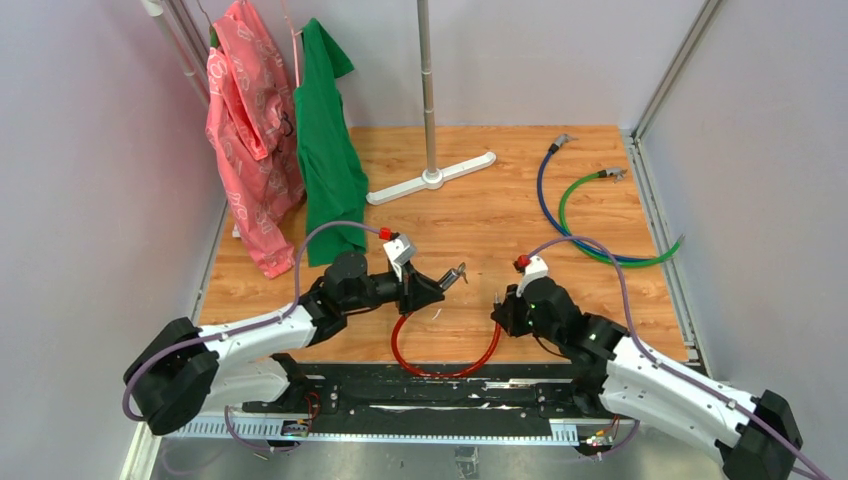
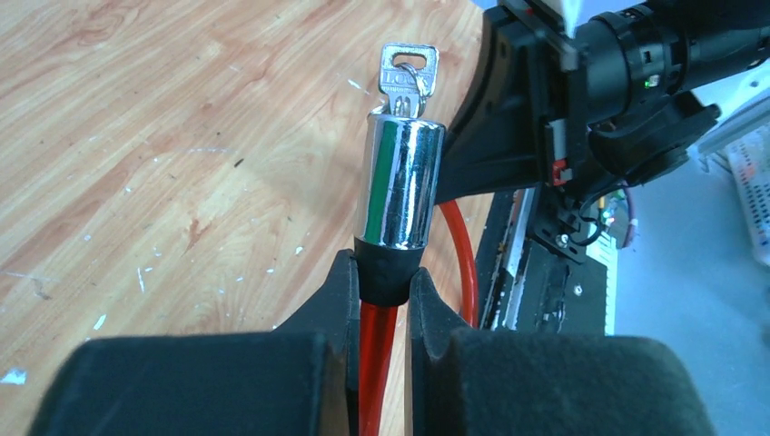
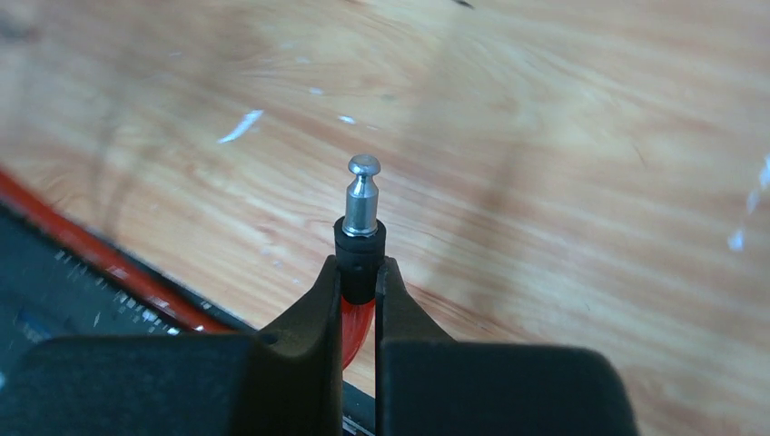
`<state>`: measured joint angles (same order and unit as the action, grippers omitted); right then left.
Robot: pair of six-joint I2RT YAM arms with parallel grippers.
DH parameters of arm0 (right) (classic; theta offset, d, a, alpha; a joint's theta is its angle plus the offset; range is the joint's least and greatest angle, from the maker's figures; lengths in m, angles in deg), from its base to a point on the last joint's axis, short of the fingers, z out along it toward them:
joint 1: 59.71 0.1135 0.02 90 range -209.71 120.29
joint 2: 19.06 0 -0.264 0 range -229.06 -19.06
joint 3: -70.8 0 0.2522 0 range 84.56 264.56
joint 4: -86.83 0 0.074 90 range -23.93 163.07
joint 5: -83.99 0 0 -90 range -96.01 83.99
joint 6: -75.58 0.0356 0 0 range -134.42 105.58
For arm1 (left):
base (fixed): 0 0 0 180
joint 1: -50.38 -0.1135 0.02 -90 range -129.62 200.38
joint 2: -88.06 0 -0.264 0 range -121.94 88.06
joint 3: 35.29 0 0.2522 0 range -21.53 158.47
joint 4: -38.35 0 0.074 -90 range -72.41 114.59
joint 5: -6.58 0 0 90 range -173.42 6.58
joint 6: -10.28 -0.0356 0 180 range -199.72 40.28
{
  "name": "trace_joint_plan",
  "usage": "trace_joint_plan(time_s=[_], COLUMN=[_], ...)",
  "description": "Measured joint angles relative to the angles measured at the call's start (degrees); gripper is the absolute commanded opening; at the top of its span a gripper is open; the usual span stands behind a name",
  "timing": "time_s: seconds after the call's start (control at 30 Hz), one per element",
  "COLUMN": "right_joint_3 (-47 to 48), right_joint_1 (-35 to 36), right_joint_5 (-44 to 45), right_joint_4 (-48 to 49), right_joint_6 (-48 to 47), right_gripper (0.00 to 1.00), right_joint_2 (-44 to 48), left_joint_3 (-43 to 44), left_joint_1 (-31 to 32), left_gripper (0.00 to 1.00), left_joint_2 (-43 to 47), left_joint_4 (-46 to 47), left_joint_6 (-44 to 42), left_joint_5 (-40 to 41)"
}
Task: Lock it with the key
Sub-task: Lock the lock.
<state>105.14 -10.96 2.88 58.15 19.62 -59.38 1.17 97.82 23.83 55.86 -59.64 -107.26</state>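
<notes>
A red cable lock (image 1: pixel 445 368) loops on the wood between my two arms. My left gripper (image 2: pixel 382 272) is shut on its black collar, just under the shiny chrome lock barrel (image 2: pixel 402 182). The silvery key (image 2: pixel 408 77) sticks out of the barrel's top. In the top view the left gripper (image 1: pixel 437 287) holds that end raised, barrel (image 1: pixel 458 273) pointing right. My right gripper (image 3: pixel 360 275) is shut on the cable's other end, at the black collar below the small metal pin (image 3: pixel 362 195). From above, the right gripper (image 1: pixel 498 303) sits a short way right of the barrel.
A blue cable (image 1: pixel 545 190) and a green cable (image 1: pixel 585 215) curl at the back right. A white stand base (image 1: pixel 432 178) with a metal pole stands at the back centre. Pink (image 1: pixel 247 130) and green (image 1: pixel 325 140) garments hang at the back left. A black rail (image 1: pixel 420 390) runs along the near edge.
</notes>
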Motion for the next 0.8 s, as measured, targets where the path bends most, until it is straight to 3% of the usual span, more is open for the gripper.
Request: trace_joint_plan(time_s=[0.27,0.53,0.8], right_joint_3=[-0.1,2.6,3.4], right_joint_1=[-0.2,-0.2,-0.3], right_joint_5=[-14.2,-20.2,-25.8], right_joint_4=[5.0,6.4,6.3], right_joint_6=[-18.8,-24.4,-28.5], right_gripper=[0.00,0.00,0.00], right_joint_2=[5.6,0.2,1.3], left_joint_3=[0.7,3.5,3.6], left_joint_1=[-4.1,-4.2,-4.2], left_gripper=[0.00,0.00,0.00], left_joint_2=[-3.9,-7.7,-7.7], left_joint_4=[2.8,3.1,3.4], left_joint_6=[0.1,0.6,1.0], left_joint_5=[-11.0,-12.5,-13.6])
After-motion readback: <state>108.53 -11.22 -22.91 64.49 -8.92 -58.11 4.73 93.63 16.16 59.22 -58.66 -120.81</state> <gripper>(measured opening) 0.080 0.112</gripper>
